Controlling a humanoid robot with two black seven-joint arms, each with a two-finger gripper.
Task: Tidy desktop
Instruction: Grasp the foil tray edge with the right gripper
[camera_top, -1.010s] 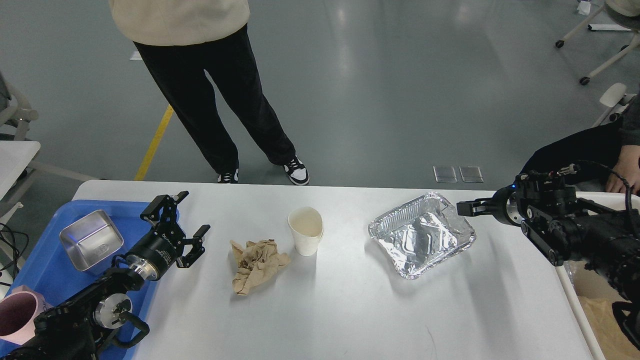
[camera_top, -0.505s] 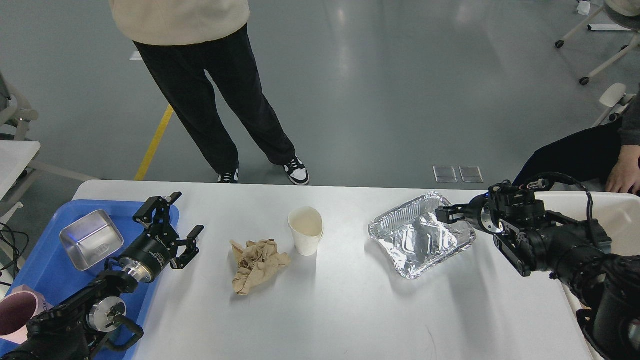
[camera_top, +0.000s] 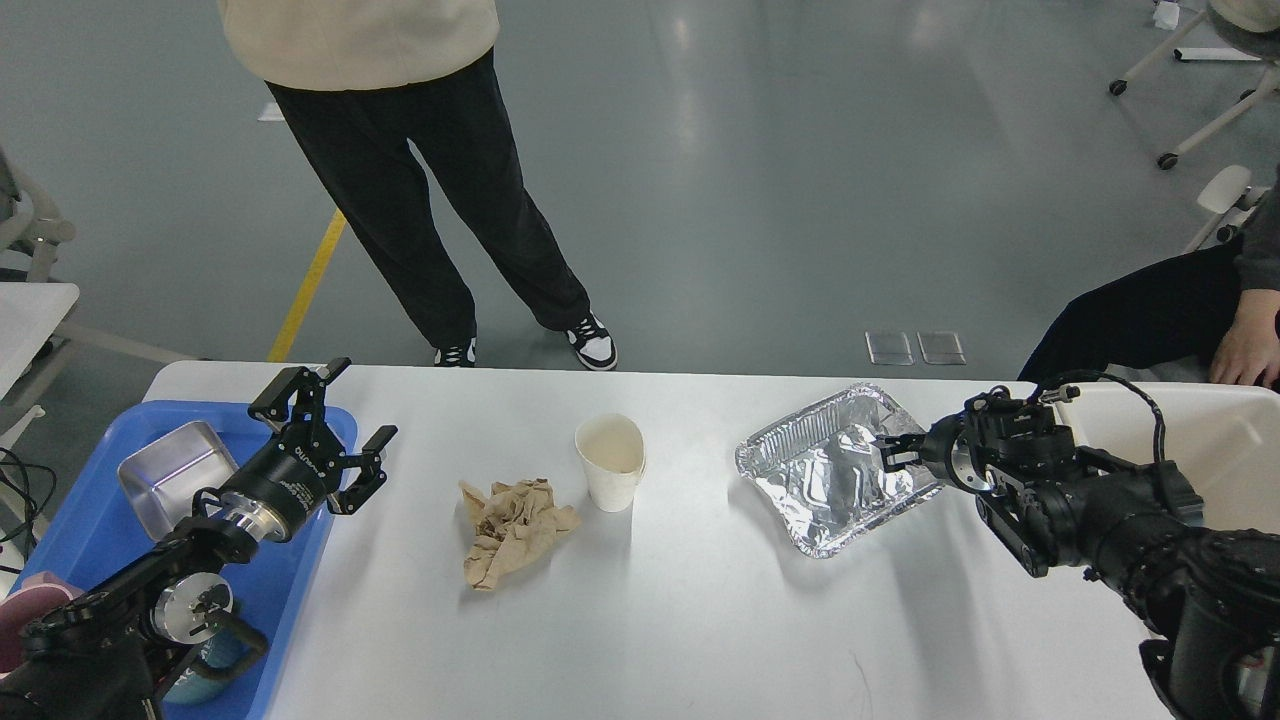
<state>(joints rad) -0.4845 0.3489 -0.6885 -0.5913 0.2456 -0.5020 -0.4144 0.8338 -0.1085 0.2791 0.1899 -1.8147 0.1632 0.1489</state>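
Foil meets the right gripper (camera_top: 893, 452) now: its dark fingers reach over the right rim of the crumpled aluminium tray (camera_top: 838, 478), lower and further left than a moment ago, though whether they are spread or pinching I cannot tell. Across the desktop (camera_top: 700, 620), the left gripper (camera_top: 322, 425) has drawn back and up over the blue tray (camera_top: 300, 560), its fingers spread wide and empty, beside the small steel pan (camera_top: 172, 474). Between the two arms, the paper cup (camera_top: 611, 462) stands upright near the crumpled brown paper (camera_top: 512, 530), both unmoved on the white surface.
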